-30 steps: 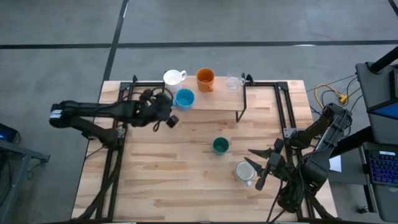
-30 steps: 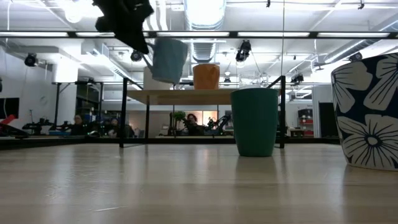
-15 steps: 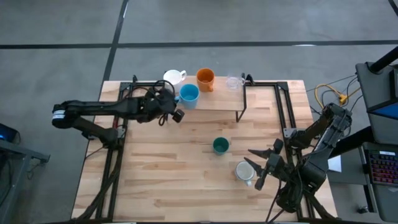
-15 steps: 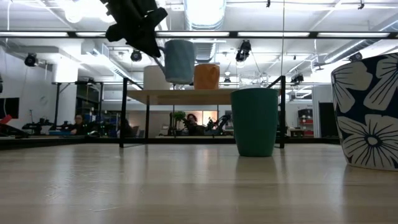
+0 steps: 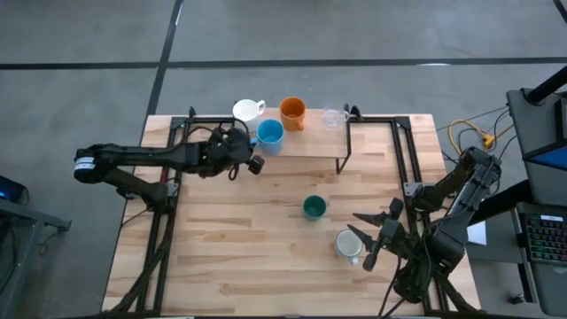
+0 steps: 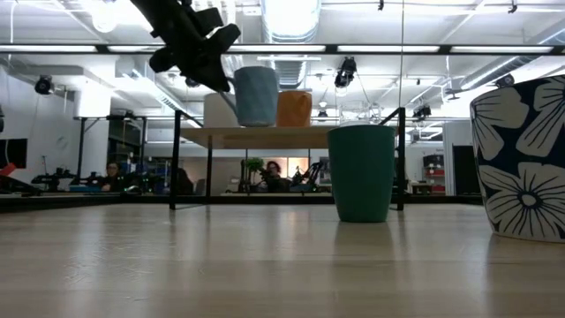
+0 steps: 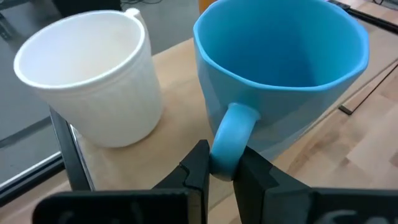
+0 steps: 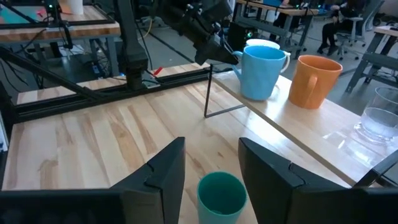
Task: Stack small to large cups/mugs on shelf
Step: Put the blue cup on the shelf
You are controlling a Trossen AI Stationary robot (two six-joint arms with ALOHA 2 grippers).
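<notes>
The shelf [image 5: 306,152] is a low board of light wood on thin black legs, at the far side of the counter. Four cups stand on it in a row. The white mug [image 5: 245,111] is at the left end, upright. Just beside it is the light blue mug [image 5: 270,134], upright, its handle pinched between the jaws of the left gripper [image 7: 222,174]. Next comes the orange mug [image 5: 292,112], then, a little apart, the clear glass [image 5: 333,116]. The dark teal-green cup [image 5: 314,207] stands upright on the counter, before the shelf. The dark navy mug with a white flower pattern [image 5: 349,244] stands nearer the front, to the right.
</notes>
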